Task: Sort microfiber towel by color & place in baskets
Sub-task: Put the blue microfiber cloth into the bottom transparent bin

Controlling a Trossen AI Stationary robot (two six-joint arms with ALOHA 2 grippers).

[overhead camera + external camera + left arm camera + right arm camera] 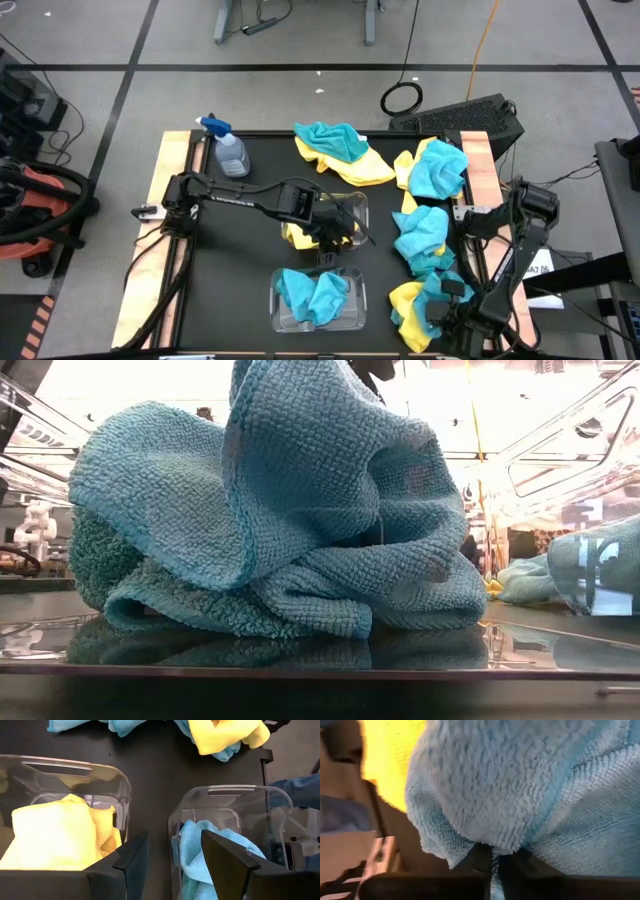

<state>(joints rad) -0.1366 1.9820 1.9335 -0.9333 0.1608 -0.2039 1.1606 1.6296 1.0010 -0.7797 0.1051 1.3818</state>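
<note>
The soft teal-blue microfiber towel [530,785] lay in the heap at the worktop's [240,260] right edge, and the right pincer [496,856] was clamped together on its fold. It should lift slowly, so no yellow cloth [408,300] comes along, then carry it to the clear plastic basket [318,300] holding teal towels. The left pincer [172,855] hung with its fingers apart over the clear basket of yellow towels [65,805].

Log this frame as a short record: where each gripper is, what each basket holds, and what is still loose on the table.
left gripper: open, over the yellow basket, nothing held
right gripper: shut on a teal towel at the table's right edge
yellow basket: yellow towels
teal basket: teal towels
loose towels: mixed yellow and teal, along the table's far and right sides
spray bottle: upright, far left of the table
</note>
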